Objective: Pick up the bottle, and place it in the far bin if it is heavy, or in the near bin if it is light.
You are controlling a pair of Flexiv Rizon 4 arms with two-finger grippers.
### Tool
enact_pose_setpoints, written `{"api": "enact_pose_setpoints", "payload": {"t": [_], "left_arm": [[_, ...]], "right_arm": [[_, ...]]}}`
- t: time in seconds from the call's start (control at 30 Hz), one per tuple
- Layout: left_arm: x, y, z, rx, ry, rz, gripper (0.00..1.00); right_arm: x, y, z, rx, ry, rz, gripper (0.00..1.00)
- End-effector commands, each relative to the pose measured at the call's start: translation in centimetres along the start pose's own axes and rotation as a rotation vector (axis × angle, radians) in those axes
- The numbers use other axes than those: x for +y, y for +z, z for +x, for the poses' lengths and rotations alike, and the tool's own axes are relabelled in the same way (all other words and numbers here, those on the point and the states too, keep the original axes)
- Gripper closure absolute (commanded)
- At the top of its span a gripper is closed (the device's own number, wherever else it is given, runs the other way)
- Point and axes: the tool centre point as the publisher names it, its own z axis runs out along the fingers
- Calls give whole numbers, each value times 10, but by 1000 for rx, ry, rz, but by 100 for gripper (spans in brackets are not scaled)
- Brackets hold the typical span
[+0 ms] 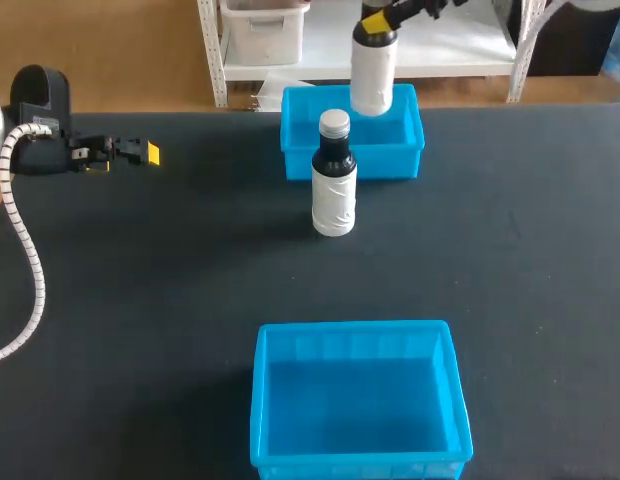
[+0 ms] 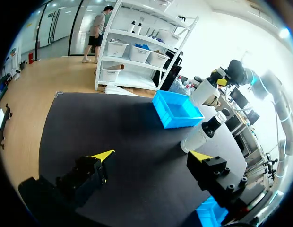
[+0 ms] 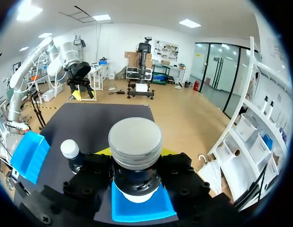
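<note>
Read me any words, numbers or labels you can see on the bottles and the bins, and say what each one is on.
No text can be read.
White label on the standing bottle: any print too blurred to read.
White label on the raised bottle: likewise.
The far bin and the near bin: no markings visible.

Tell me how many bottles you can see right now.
2. The first bottle is gripped in the right hand above the far bin; the second bottle stands upright on the table just in front of that bin.
</note>
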Motion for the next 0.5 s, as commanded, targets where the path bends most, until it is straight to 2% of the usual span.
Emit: {"api": "enact_pose_setpoints", "payload": {"t": [0.03, 0.5], "left_arm": [[0, 0, 0, 0, 0, 0, 0], [0, 0, 0, 0, 0, 0, 0]], "right_arm": [[-15, 17, -4, -2, 4, -119, 100], [-18, 61, -4, 1, 23, -169, 100]]}}
